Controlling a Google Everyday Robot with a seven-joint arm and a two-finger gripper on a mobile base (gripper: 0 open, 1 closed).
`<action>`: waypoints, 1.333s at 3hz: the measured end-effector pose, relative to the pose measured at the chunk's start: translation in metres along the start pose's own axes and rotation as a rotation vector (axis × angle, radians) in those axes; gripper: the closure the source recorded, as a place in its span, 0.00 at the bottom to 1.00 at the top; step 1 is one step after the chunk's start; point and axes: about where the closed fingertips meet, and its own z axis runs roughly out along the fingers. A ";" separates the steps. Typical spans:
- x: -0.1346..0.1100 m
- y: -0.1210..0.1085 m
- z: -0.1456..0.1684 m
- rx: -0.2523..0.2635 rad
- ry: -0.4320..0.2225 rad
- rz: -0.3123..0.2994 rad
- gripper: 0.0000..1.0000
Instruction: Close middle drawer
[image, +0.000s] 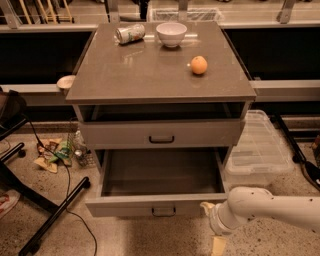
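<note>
Middle drawer (160, 177) pulled out below top drawer (200, 134); pincer (212, 224) at its front right corner; bowl (171, 34), orange (199, 65) on cabinet top (145, 75).

Flat grey across the front of the middle drawer (125, 206), with a dark handle (163, 211) at its centre and a dimmer grey-brown inside. Same grey on the top drawer (210, 133). Brownish grey, faintly glossy, on the counter (145, 75). Up there: white bowl (171, 34) at 12 o'clock, silver can (130, 33) with green print at 11 o'clock, plain orange fruit (199, 65) at 2 o'clock. White gripper (212, 225) at 5 o'clock of the view, just beside the middle drawer's right front corner, on a white arm (280, 207). Clear, colourless plastic bin (260, 150) at 3 o'clock. Beige floor (125, 240) flecked with dark specks. Black chair base (55, 215) at 8 o'clock; green and yellow litter (55, 152) at 9 o'clock.
</note>
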 end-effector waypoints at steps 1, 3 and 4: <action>0.002 -0.011 -0.002 0.007 -0.011 -0.022 0.18; 0.005 -0.081 0.000 0.051 0.008 -0.075 0.65; 0.005 -0.086 0.000 0.060 0.007 -0.076 0.62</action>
